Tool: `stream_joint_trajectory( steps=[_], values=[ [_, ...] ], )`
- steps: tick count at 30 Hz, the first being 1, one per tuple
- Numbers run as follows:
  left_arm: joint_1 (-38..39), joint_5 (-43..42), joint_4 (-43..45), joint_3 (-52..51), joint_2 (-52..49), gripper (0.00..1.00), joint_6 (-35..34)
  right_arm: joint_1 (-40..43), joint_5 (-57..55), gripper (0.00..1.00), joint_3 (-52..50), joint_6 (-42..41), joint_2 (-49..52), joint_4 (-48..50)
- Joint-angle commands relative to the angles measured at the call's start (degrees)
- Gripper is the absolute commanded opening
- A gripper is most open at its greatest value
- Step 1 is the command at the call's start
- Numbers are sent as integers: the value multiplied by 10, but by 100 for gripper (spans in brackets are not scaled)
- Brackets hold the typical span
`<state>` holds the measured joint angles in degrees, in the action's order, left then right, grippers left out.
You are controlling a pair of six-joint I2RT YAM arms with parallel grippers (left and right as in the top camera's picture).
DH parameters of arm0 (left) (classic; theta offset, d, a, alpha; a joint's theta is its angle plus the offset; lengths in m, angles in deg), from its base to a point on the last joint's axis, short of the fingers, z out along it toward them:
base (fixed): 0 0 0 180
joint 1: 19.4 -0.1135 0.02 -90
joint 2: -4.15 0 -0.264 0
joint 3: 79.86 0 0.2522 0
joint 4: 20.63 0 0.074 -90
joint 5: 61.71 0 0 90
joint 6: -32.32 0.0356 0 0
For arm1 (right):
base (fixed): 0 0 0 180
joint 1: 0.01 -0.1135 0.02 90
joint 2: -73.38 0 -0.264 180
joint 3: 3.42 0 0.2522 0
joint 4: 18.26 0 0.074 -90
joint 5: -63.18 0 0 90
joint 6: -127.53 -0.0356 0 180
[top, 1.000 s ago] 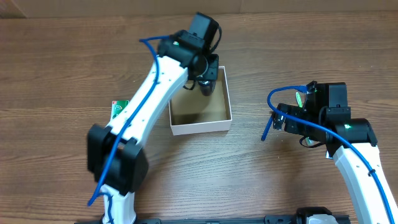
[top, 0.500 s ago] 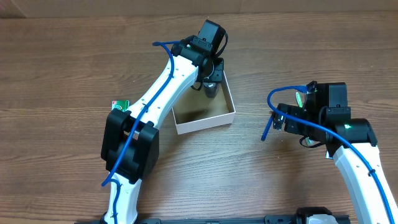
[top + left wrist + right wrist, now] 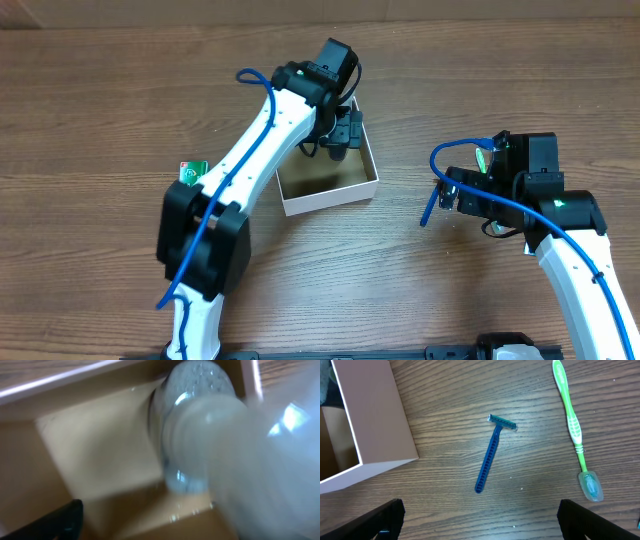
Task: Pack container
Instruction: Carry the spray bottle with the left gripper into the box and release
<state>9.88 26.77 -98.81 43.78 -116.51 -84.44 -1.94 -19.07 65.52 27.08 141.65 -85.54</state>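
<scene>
1. Two arms work over a wooden table (image 3: 100, 80) in the overhead view. The left arm stretches across the container (image 3: 328, 186), a small square box with white walls and a brown inside, which sits near the middle of the table. The left gripper (image 3: 340, 138) hangs over the box's far right corner. Its jaws are hidden from above, but they are wide open. A green packet (image 3: 192, 172) lies on the table to the left, partly under that arm. The right gripper (image 3: 455, 192) sits apart from the box, off to its right.

2. Left wrist view: the picture is blurred. A clear, rounded bottle (image 3: 195, 425) fills the upper right, inside the box, against the brown floor and a wall. One dark finger (image 3: 55, 522) shows at the lower left. The other is not visible, but the jaws are wide open, not grasping the bottle.

3. Right wrist view: the right gripper's two fingers stand wide apart at the bottom corners, released, with nothing between them. A blue razor (image 3: 492, 455) lies on the table ahead. A green toothbrush (image 3: 572, 422) lies to its right, with a clear cap on its near end. A corner of the box shows at the left edge, apart from the razor.
</scene>
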Motion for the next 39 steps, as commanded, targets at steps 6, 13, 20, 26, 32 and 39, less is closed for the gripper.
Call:
stream_joint_trajectory(
  steps=[6,13,20,26,32,39],
  values=[
    [5,-22,-131,4,96,27,-64,-3,5,100,14,-1,-1,3],
    [6,-17,-128,-76,87,4,-41,-3,5,100,14,-1,-1,2],
    [7,-20,-103,-164,86,4,-34,-3,5,100,14,-1,-1,2],
    [7,-21,-104,-201,86,4,-25,-3,5,100,14,-1,-1,2],
    [2,2,-122,-206,87,4,-19,-3,5,100,14,-1,-1,2],
    [-5,65,-144,-206,87,4,-19,-3,5,100,14,-1,-1,2]
  ],
)
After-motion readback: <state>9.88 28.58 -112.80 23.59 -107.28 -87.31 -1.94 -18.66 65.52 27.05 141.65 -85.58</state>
